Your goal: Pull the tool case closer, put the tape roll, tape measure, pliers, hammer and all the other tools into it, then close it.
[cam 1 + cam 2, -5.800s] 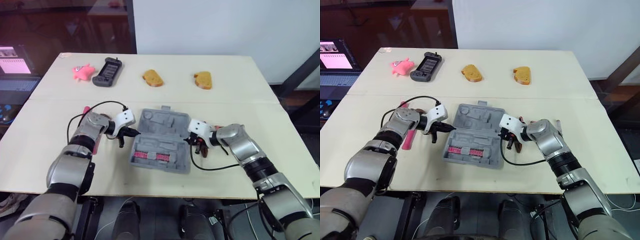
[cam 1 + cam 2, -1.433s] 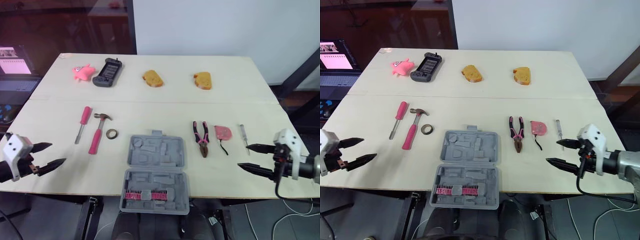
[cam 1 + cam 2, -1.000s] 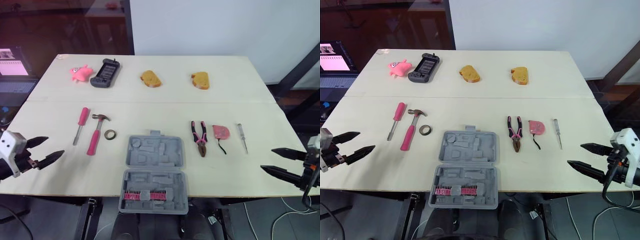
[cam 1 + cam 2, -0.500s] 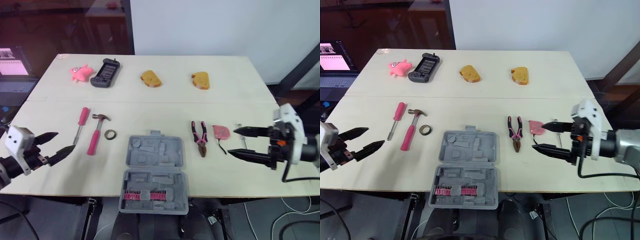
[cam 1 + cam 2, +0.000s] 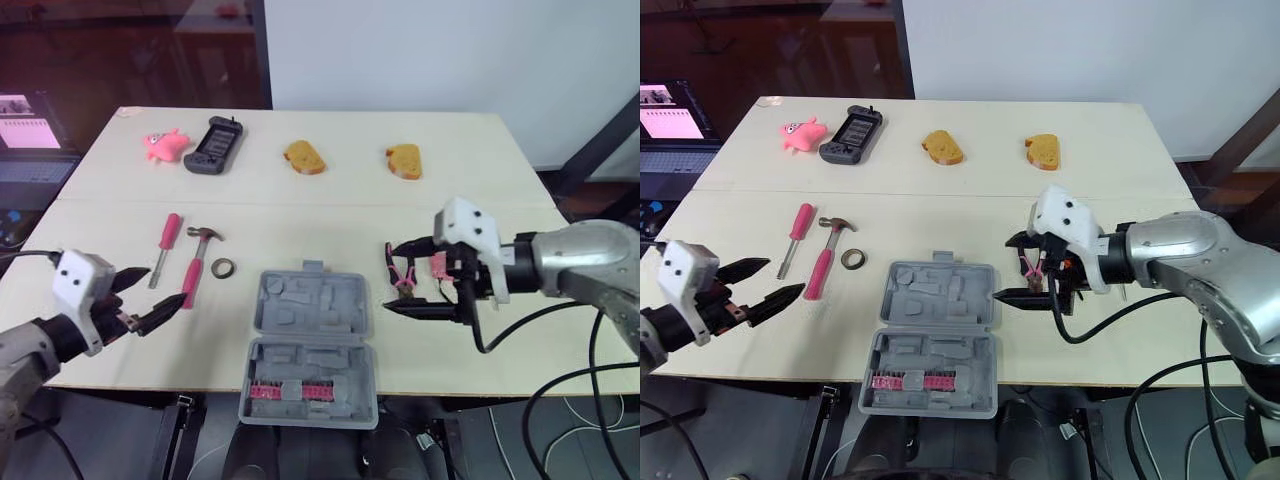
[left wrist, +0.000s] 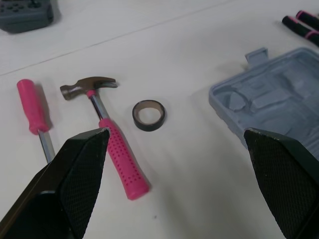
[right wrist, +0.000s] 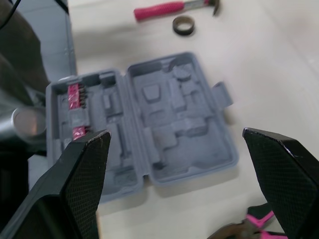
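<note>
Grey tool case (image 5: 310, 312) is laid open at the counter's (image 5: 350, 200) near edge. One hammer (image 5: 193, 268), one screwdriver (image 5: 168, 232), one tape roll (image 6: 148, 125) are spread at its left, with room between. Left claw (image 5: 167, 286) and right claw (image 5: 388, 277) are held wide.

Big pale cream rectangular table (image 5: 350, 135) is taking up the middle, with a seam running across it side to side. A plain white wall (image 5: 450, 50) is standing right behind its far edge. Far left, a dark glass panel (image 5: 130, 50) is catching reddish reflections, next to a black upright post (image 5: 262, 50). A lit laptop screen (image 5: 25, 125) is glowing off the table's left side, and a black slanted metal bar (image 5: 600, 140) is crossing over the dark brownish floor (image 5: 600, 195) on the right.
</note>
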